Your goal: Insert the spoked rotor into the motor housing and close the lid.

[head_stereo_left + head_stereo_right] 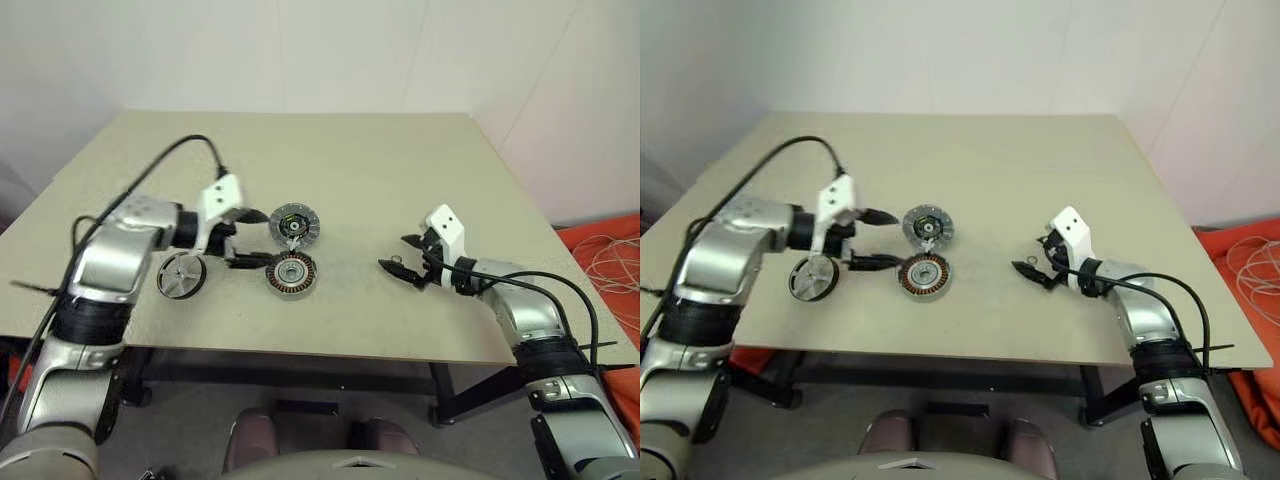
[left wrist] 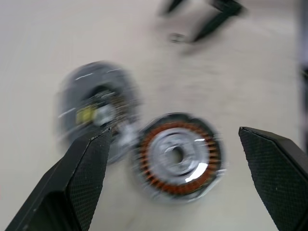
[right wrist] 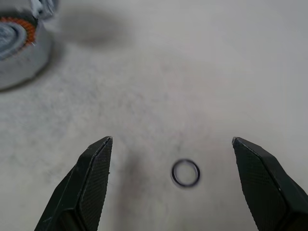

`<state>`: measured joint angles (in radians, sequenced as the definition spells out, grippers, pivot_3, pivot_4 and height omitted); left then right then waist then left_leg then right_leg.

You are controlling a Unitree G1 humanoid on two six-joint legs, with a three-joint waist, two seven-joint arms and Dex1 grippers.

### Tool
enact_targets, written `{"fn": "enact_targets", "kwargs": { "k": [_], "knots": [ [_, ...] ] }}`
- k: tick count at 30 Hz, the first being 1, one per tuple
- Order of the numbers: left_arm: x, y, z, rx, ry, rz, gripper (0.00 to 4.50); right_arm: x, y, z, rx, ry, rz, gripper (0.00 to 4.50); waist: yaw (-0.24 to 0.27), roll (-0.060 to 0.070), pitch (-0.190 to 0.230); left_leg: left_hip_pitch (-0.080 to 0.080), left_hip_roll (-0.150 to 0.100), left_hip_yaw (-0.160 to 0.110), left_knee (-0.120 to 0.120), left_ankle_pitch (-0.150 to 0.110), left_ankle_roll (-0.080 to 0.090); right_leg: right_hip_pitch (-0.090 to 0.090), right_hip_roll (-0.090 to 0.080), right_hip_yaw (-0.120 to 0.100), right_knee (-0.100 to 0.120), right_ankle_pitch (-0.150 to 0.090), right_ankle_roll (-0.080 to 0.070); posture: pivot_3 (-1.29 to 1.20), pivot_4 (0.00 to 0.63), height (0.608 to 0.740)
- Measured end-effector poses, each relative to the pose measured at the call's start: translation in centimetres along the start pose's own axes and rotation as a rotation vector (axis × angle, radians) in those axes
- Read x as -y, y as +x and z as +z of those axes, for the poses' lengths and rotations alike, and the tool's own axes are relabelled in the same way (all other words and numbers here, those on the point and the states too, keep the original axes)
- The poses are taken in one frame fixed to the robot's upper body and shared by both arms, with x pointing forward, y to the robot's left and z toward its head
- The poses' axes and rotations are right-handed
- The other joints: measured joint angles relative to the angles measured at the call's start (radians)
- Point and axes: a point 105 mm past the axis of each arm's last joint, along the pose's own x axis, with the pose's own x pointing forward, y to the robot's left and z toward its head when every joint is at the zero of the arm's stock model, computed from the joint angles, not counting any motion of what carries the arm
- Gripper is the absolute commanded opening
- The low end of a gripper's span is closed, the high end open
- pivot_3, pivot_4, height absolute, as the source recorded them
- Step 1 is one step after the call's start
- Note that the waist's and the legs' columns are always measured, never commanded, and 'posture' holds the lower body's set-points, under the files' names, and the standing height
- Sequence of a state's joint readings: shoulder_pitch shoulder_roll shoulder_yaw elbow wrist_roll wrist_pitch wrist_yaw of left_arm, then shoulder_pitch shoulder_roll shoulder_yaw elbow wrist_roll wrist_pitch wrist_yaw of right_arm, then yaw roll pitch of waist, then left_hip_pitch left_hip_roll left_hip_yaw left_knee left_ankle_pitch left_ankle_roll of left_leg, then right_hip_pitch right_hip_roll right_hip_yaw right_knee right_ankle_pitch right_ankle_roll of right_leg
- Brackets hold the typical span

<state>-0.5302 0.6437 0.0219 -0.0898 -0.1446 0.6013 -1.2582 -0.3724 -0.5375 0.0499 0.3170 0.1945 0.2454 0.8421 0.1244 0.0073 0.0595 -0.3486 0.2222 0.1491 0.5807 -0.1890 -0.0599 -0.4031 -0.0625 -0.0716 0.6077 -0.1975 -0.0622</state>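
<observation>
The motor housing (image 1: 291,274), with copper windings and a silver hub, stands near the table's middle. The lid (image 1: 295,224), a dark patterned disc, lies just behind it, almost touching. The spoked rotor (image 1: 181,275) lies flat to the left of the housing, partly under my left forearm. My left gripper (image 1: 262,240) hovers open just left of the housing and lid, holding nothing; its wrist view looks at the housing (image 2: 178,156) and the lid (image 2: 98,110). My right gripper (image 1: 397,255) stands open and empty at the right, low over the table.
A tiny dark ring (image 3: 185,173) lies on the table between my right fingers. The beige table (image 1: 340,160) has wide free room behind the parts. Its front edge runs close below the housing. An orange cloth with white cable (image 1: 610,260) lies on the floor at the right.
</observation>
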Motion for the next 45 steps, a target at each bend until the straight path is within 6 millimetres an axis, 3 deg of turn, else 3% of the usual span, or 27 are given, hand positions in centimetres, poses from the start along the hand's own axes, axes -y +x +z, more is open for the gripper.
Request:
{"fn": "enact_targets", "kwargs": {
  "k": [5,9,16,20,28,29,36,42,45],
  "knots": [
    [-0.2,-3.5,-2.6,0.068,-0.143,0.138,4.47,0.1,0.3,-1.1,-0.019,0.015,-0.021,4.50,-0.004,0.000,0.000,0.001,0.000,0.000,0.000,0.000,0.001,0.001,0.000,0.000,0.000,-0.002,0.003,0.00,0.000,0.740],
    [0.3,-4.9,-4.4,0.105,-0.217,0.199,4.47,0.1,0.6,-1.7,-0.030,0.027,-0.036,4.50,-0.003,0.000,0.000,0.003,0.001,0.000,0.000,0.000,0.001,0.001,0.001,0.000,0.000,-0.002,0.003,0.00,0.000,0.740],
    [0.5,-6.2,-5.1,0.171,-0.203,0.297,4.47,0.2,1.0,-2.1,-0.041,0.048,-0.057,4.50,-0.005,0.000,0.000,0.006,0.001,0.000,0.000,0.000,0.000,0.003,0.001,0.000,0.000,-0.003,0.004,0.00,0.000,0.740],
    [1.1,-6.8,-6.4,0.170,-0.240,0.323,4.50,0.3,1.0,-2.1,-0.048,0.059,-0.061,3.60,-0.008,-0.001,0.000,0.007,0.002,0.000,0.000,0.000,0.000,0.004,0.002,0.001,0.000,-0.003,0.004,0.00,0.000,0.740],
    [1.7,-7.6,-6.7,0.207,-0.242,0.350,4.50,0.4,1.1,-2.0,-0.052,0.078,-0.062,0.74,-0.015,-0.001,0.000,0.010,0.002,0.000,0.000,0.000,0.000,0.005,0.003,0.002,0.000,-0.003,0.005,0.00,0.000,0.740],
    [1.7,-7.6,-6.7,0.212,-0.237,0.354,4.50,0.3,1.2,-2.0,-0.052,0.080,-0.061,0.65,-0.017,-0.001,0.000,0.010,0.002,0.000,0.000,0.000,0.000,0.005,0.003,0.001,0.000,-0.003,0.005,0.00,0.000,0.740],
    [1.4,-8.1,-6.6,0.255,-0.237,0.382,4.50,-1.0,1.7,-0.7,-0.036,0.081,0.021,0.65,-0.028,-0.001,0.000,0.010,0.002,0.000,0.000,0.000,0.000,0.005,0.004,0.002,0.000,-0.003,0.005,0.00,0.000,0.740],
    [2.7,-8.1,-8.1,0.221,-0.288,0.352,4.50,-4.8,2.6,4.1,0.032,-0.008,0.226,0.65,-0.029,-0.001,0.000,0.011,0.002,0.001,-0.002,0.000,0.000,0.004,0.005,0.003,0.000,-0.003,0.005,0.00,0.000,0.740],
    [3.7,-7.8,-9.1,0.192,-0.317,0.320,4.50,-7.2,3.0,5.3,0.025,-0.034,0.330,0.65,-0.029,-0.001,0.000,0.011,0.002,0.001,-0.003,0.000,0.000,0.005,0.005,0.004,-0.001,-0.003,0.005,0.00,0.000,0.740]
  ]
}}
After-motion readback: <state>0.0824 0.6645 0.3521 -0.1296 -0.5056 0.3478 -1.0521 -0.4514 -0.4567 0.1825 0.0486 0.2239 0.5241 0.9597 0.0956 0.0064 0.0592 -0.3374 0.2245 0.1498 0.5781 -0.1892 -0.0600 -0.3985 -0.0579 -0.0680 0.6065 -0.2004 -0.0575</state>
